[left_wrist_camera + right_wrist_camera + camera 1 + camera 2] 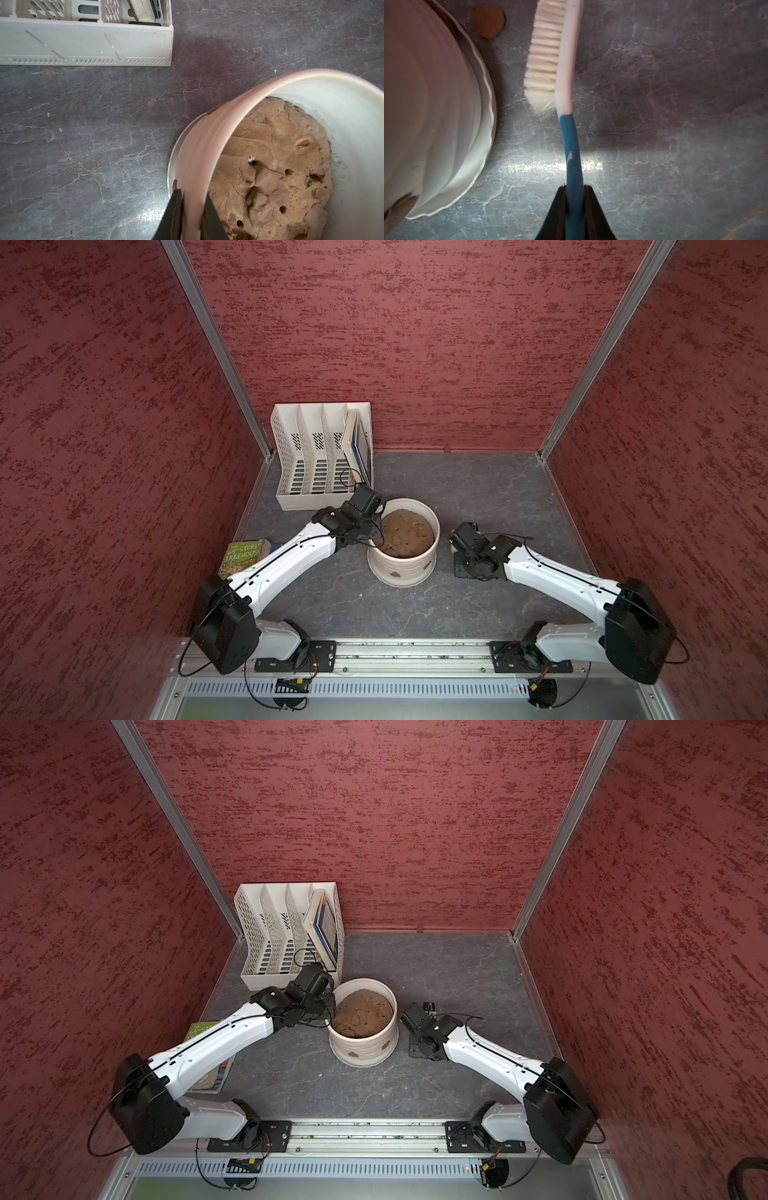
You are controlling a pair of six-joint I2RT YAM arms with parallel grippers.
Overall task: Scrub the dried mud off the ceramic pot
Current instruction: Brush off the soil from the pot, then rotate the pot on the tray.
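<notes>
Right gripper point(575, 187) clamps scrub brush point(564, 91) beside ceramic pot point(425, 104); left gripper point(192, 192) pinches its rim. Next, presumably: bristles against dried mud point(394, 573).

White file rack point(285, 448) at back, books point(358, 439) in end slot; green book point(243, 556) flat on table point(478, 497).

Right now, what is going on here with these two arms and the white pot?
The left arm has its jaws closed on the wall of the ceramic pot, one inside and one outside, steadying it. The right arm grips a brush by its blue handle, bristles facing the pot but not touching. Patches of dried mud are on the pot's outer wall.
</notes>
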